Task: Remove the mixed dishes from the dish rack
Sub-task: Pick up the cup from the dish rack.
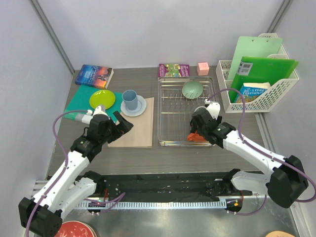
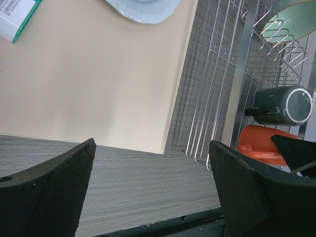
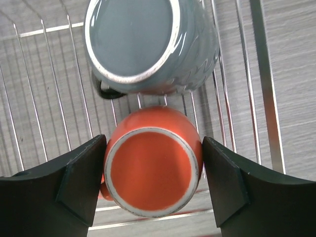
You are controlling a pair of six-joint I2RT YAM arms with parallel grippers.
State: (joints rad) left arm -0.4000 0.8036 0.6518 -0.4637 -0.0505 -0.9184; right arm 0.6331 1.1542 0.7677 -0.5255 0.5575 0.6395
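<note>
Your right jaws pinch the orange mug (image 3: 153, 177) between them to lift it from the dish rack (image 3: 266, 74); left jaws gape empty.

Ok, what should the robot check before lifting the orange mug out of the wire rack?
1. Right gripper hugging both sides of the round orange ceramic mug: ok.
2. Gap to the grey-blue glazed mug beside it: cannot tell, very close.
3. Left gripper open, outside the silver wire dish rack: ok.
4. Bare spot on the flat tan mat for landing: ok.
5. Grip firm enough: cannot tell.
</note>
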